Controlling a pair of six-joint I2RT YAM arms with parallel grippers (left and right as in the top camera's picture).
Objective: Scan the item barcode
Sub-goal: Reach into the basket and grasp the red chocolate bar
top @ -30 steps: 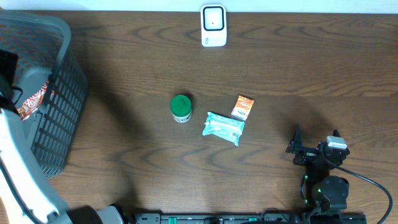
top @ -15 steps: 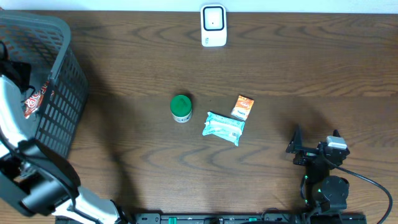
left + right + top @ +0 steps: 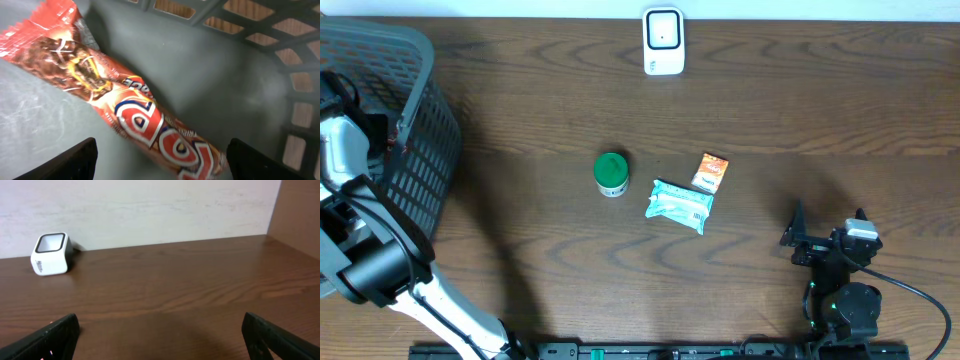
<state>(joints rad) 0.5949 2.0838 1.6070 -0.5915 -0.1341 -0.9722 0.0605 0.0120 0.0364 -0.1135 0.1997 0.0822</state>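
Seeing left gripper (image 3: 161, 162) wide open, empty, over snack bar (image 3: 125, 110) in left-edge basket (image 3: 415, 150). Same for right gripper (image 3: 160, 330), front-right worktop corner.

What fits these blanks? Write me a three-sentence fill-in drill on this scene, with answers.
The lid of the jar is coloured ___.
The red bar lies in the ___.
The left tool and right tool both stand ___.
Missing words: green; basket; open.
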